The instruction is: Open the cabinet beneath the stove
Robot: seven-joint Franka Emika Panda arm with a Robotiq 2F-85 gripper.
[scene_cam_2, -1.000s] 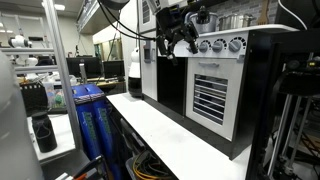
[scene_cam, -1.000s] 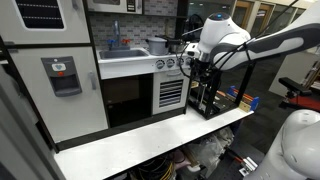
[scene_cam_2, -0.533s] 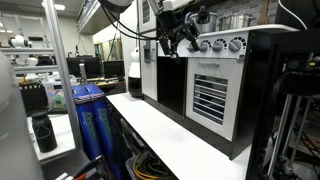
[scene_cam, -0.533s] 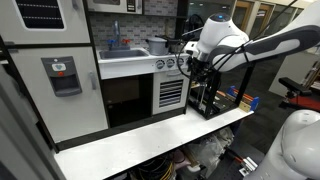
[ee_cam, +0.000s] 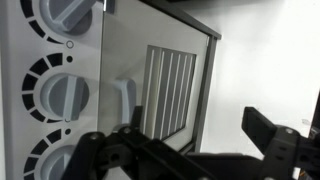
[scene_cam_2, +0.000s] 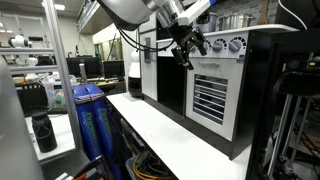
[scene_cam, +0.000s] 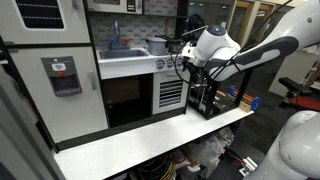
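The cabinet (scene_cam: 172, 93) is the small oven-like compartment of the white toy kitchen. Its slatted door is shut in both exterior views, and it also shows from the side (scene_cam_2: 212, 97). The stove's strip of silver knobs (scene_cam: 170, 62) sits just above it, also visible in an exterior view (scene_cam_2: 222, 44). My gripper (scene_cam: 192, 70) hangs in front of the knob strip by the door's top edge (scene_cam_2: 186, 52). In the wrist view my gripper (ee_cam: 185, 140) is open and empty, with the slatted door (ee_cam: 170, 90), its handle (ee_cam: 126, 100) and the knobs (ee_cam: 60, 95) right behind it.
A wider dark compartment (scene_cam: 125, 100) and a tall white door with a grey dispenser (scene_cam: 62, 75) lie beside the cabinet. The kitchen stands on a white tabletop (scene_cam: 150, 140). A black rack (scene_cam: 210, 95) stands beside the kitchen. Blue bins (scene_cam_2: 90, 110) stand near the table.
My gripper has tilted and dropped a little, from the knob strip toward the top edge of the slatted door. The door has not moved.
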